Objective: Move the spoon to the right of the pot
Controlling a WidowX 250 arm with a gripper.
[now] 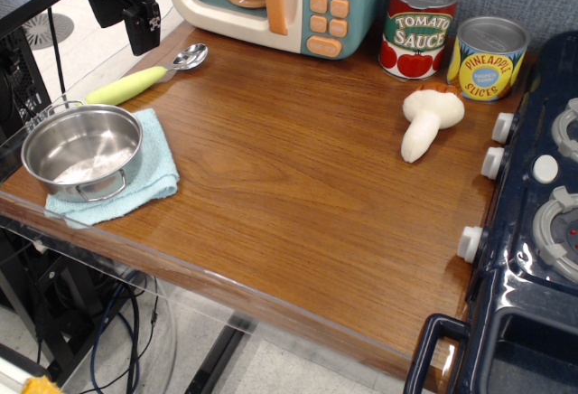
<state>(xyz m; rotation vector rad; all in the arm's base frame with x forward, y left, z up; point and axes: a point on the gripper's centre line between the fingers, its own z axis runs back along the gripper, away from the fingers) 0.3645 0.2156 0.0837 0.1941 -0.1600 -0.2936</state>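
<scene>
One spoon [152, 73] lies in the upper left of the frame, beyond the pot [82, 151] resting on a blue cloth [159, 161], not yet at its right. Above the green handle hangs the gripper [143, 28], apparently poised to descend; its opening cannot be made out.

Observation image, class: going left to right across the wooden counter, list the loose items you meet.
pot on its blue cloth → spoon → tomato sauce can → mushroom → pineapple can
</scene>
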